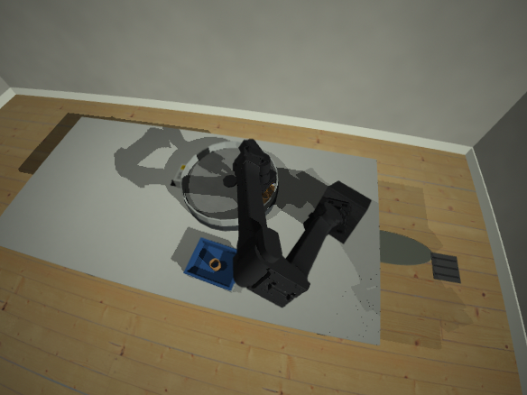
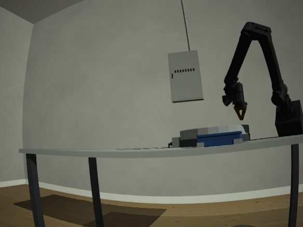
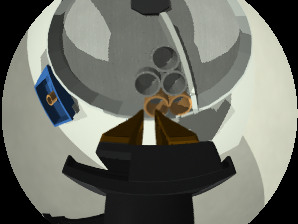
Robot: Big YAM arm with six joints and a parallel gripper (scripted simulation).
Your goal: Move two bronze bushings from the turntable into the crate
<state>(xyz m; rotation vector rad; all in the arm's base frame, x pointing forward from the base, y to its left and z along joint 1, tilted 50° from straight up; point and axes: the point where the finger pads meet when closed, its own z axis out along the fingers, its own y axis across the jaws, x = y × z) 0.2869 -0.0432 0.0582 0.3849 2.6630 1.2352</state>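
One bronze bushing [image 1: 215, 263] already lies inside the blue crate [image 1: 196, 268], which sits on the grey table [image 1: 90, 212] just near of the round turntable [image 1: 203, 212] and left of the arm's folded lower links. Two more bronze bushings [image 3: 166, 103] sit side by side on the turntable at its right part, touching or nearly touching one another, and three grey bushings [image 3: 160, 71] cluster just beyond them toward the disc's centre. The black arm [image 1: 245, 212] reaches over the turntable with the hand [image 2: 240, 117] pointing down, hovering above the disc without touching it in the exterior view. Its orange fingers stand nearly together with only a narrow slit between the tips, and nothing is held between them; in the wrist view the tips sit just near of the two bronze bushings. A grey wall cabinet [image 2: 185, 76] hangs on the far wall behind the table.
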